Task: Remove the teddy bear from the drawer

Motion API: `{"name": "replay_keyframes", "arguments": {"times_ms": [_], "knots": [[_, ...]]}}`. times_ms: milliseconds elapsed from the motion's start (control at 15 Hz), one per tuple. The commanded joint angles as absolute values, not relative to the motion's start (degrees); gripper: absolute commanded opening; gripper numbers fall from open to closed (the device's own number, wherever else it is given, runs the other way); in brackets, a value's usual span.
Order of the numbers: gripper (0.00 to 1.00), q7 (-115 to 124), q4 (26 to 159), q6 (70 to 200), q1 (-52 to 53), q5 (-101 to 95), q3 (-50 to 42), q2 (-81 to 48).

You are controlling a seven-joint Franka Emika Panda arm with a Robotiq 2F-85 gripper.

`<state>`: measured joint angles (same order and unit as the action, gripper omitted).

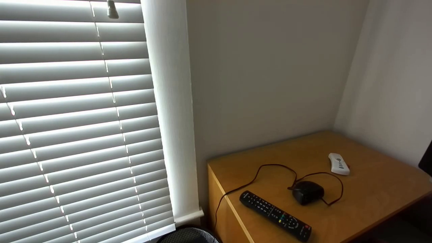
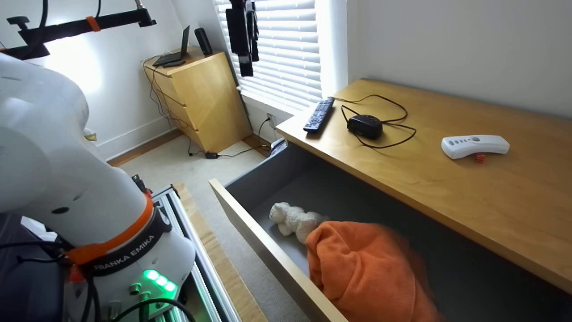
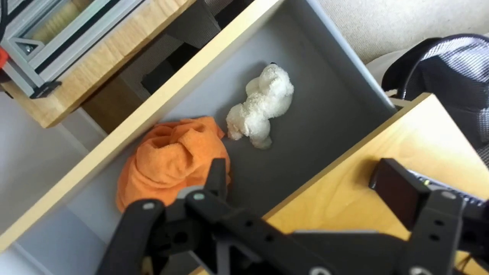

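Note:
The teddy bear [image 2: 295, 220], small, cream-white and lumpy, lies in the open drawer [image 2: 254, 237] of the wooden cabinet. In the wrist view the teddy bear [image 3: 263, 103] lies on the grey floor of the drawer [image 3: 324, 110], close to an orange cloth [image 3: 172, 160]. My gripper [image 3: 301, 166] is open with nothing between its fingers. It is above the drawer and the cabinet edge, apart from the bear. In an exterior view the gripper [image 2: 249, 67] hangs high at the top, in front of the window. In an exterior view the drawer's inside and the bear are out of view.
On the cabinet top [image 1: 378, 189] lie a black remote [image 1: 275, 216], a black corded mouse-like device [image 1: 307, 192] and a white device [image 1: 338, 164]. A small red die [image 2: 479, 158] is beside the white device. A mesh bin [image 3: 447, 76] stands beside the drawer.

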<state>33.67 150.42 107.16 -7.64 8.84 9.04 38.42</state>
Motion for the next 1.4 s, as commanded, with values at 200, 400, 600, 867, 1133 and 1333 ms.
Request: {"name": "replay_keyframes", "arguments": {"times_ms": [200, 400, 600, 867, 1133, 1333], "knots": [[1.0, 39.7, 157.5, 122.3, -11.8, 12.5, 3.9, 31.8], [1.0, 41.6, 158.7, 127.4, -12.1, 12.8, 3.0, 27.9], [1.0, 43.1, 158.7, 133.3, -11.6, 13.3, 2.4, 23.2], [1.0, 43.2, 158.6, 139.5, -10.9, 13.1, 1.7, 16.9], [1.0, 42.2, 158.5, 140.6, -10.2, 11.5, 1.0, 15.7], [1.0, 41.8, 158.0, 141.2, -9.9, 11.5, 0.6, 13.7]]}}
